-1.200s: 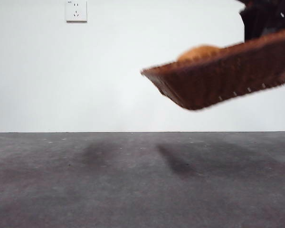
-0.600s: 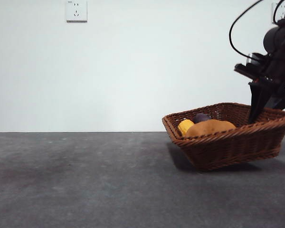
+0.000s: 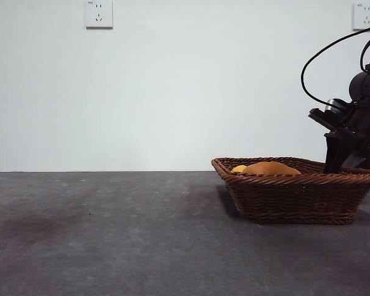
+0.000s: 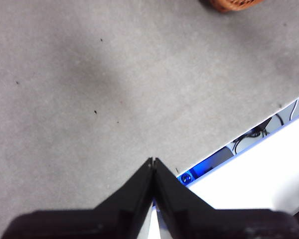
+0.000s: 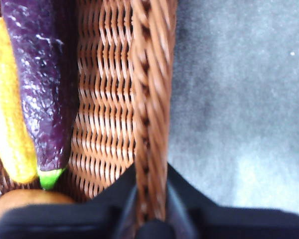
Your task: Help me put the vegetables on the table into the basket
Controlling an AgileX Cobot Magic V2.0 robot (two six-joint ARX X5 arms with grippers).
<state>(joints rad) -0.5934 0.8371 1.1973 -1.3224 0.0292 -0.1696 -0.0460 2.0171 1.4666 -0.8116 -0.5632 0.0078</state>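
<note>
Counter: we saw a flat dark grey, mottled counter [image 3: 111, 234], bare across its left and middle.
Left claw: our left claw [image 4: 153, 162] hung over bare counter, jaws pressed together, holding nothing.
Basket: the shallow dark brown woven wicker basket [image 3: 296, 197] sat flat on the counter at the right.
Corn: the yellow bumpy corn cob [image 5: 7, 104] lay inside the basket, against the eggplant.
Eggplant: the slim dark purple eggplant with a green tip [image 5: 37, 84] lay beside the basket's wall.
Potato: the big orange-brown potato [image 3: 268, 168] rose just above the rim.
Right claw: our right claw [image 5: 150, 191] was clamped on the basket's braided rim, one jaw inside, one outside.
Handling: we judged the wicker stiff but light, its weave giving good grip; the rim was the natural hold, though a one-sided grasp could tip the load.
Progress: we judged all three vegetables in.
</note>
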